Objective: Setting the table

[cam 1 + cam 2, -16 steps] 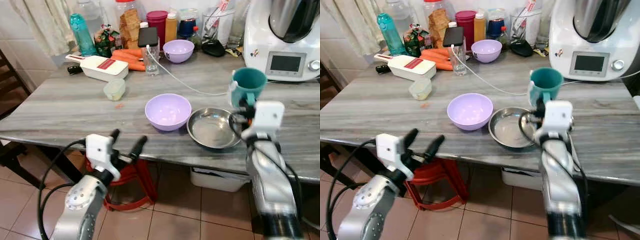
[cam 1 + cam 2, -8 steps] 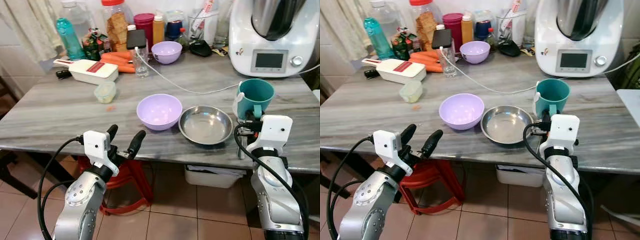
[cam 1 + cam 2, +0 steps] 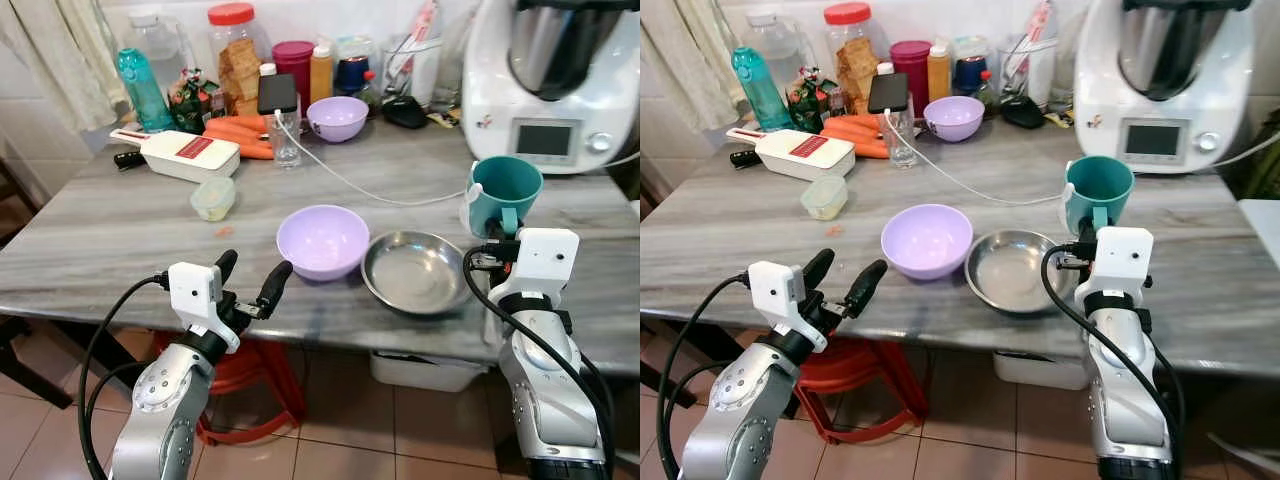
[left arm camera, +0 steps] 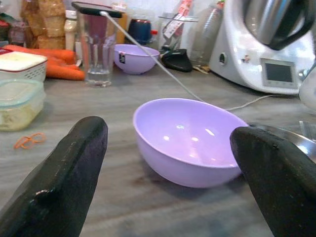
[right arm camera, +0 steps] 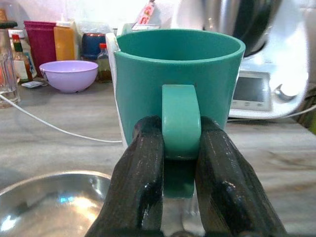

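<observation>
Landmark: big lilac bowl (image 3: pixel 322 240), mid-desk, empty inside. Grey streaked desk (image 3: pixel 120 225).

Just right of bowl, touching or nearly so: steel dish (image 3: pixel 416 270), empty, shiny. Further right of bowl, past dish: teal mug (image 3: pixel 502 194), upright, handle toward robot; contents not visible. Right pincer (image 5: pixel 178 143) clamped on mug handle, one black finger (image 5: pixel 140 168) each side of it.

Left pincer (image 3: pixel 246 282) near-left of bowl, at desk's near edge, fingers apart, gripping nothing; in left wrist view bowl sits between the two tips.

Left of bowl, a bit back: small lidded tub (image 3: pixel 213 198), pale stuff inside, can't tell what. Small orange bit (image 3: pixel 224 231) on desk between tub and bowl.

Behind bowl: clear glass (image 3: pixel 284 140), phone (image 3: pixel 277 92) lying across rim, white cable (image 3: pixel 380 193) trailing across desk to the right. Small lilac bowl (image 3: pixel 337 117) behind that. Carrots (image 3: pixel 238 136) and white slicer w/ red label (image 3: pixel 182 154) back-left; label text illegible.

Far back: blue bottle (image 3: pixel 141 87), red-lid jar (image 3: pixel 234 56) w/ brown crackers or similar, maroon canister (image 3: pixel 293 64), orange bottle (image 3: pixel 320 70). Back-right of bowl: white kitchen machine (image 3: pixel 553 80) w/ small screen, readout illegible.
</observation>
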You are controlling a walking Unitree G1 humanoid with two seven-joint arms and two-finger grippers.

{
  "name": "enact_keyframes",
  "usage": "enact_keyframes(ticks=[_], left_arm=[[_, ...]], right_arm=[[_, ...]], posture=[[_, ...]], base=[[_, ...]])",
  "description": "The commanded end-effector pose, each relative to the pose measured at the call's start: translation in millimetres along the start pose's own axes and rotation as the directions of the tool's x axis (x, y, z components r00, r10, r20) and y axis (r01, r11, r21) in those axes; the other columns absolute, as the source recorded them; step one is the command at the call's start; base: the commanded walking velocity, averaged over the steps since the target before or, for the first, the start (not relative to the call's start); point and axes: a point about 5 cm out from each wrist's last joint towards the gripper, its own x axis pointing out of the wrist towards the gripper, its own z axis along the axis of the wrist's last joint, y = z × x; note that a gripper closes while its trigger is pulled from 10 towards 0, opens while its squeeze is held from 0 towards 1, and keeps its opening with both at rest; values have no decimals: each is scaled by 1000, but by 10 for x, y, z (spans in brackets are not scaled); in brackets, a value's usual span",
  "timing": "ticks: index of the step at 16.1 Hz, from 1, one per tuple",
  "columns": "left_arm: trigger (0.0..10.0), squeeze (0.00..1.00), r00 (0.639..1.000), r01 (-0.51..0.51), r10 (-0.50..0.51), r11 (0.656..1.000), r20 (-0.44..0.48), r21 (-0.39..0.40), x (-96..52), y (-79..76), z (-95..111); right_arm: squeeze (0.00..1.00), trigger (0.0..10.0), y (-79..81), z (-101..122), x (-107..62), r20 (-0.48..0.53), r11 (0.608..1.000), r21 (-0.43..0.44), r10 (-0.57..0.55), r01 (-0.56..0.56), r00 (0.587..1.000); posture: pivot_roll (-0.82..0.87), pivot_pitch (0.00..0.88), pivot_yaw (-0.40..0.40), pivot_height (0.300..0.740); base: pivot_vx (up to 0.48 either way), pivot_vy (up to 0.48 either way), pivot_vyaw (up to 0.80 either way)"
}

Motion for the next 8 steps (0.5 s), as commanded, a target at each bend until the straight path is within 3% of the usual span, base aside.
enact_keyframes(ticks=[1, 6, 8], left_arm=[[10000, 0, 1000, 5, -5, 1000, 9, 13, 21, 29, 20], [10000, 0, 1000, 2, -2, 1000, 8, 16, 38, 30, 14], [10000, 0, 1000, -10, 10, 999, 6, 31, 5, 59, 11]], right_arm=[[0, 10000, 26, 107, 29, 43, 1000, 5, 0, 0, 999], [0, 10000, 13, 105, 37, 42, 1000, 4, -2, 2, 999], [0, 10000, 12, 98, 46, 38, 1000, 0, 7, -7, 999]], posture=[[-60, 0, 87, 740], [-62, 0, 86, 740], [-62, 0, 82, 740]], base=[[349, 0, 0], [321, 0, 0], [0, 0, 0]])
